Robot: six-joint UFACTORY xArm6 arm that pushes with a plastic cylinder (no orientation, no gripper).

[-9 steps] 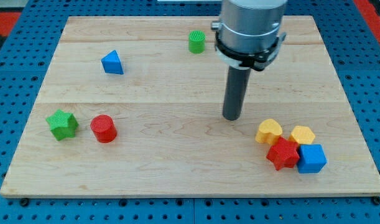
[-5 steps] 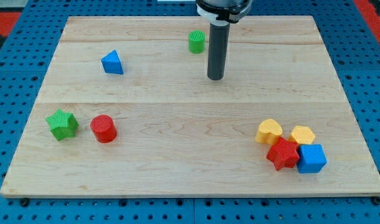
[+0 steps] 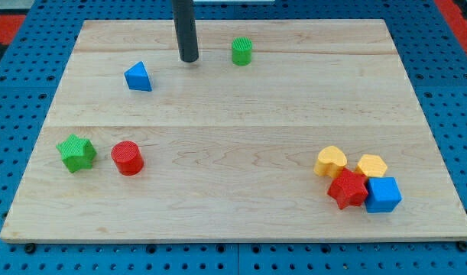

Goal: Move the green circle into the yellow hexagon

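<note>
A pale wooden board (image 3: 218, 183) lies on blue pegboard. The green circle (image 3: 242, 51) stands near the view's top; my tip (image 3: 189, 59), clawless, sits to its left, apart. Light and rigid, probably slides easily; push its upper-left side toward the yellow hexagon (image 3: 371, 166).

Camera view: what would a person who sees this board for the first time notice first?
The cluster at the view's bottom right catches the eye: a yellow heart, the yellow hexagon, a red star and a blue cube packed closely together. Next is the dark rod near the view's top; my tip rests between the blue triangle and the green circle, touching neither. A green star and a red circle sit at the left.
</note>
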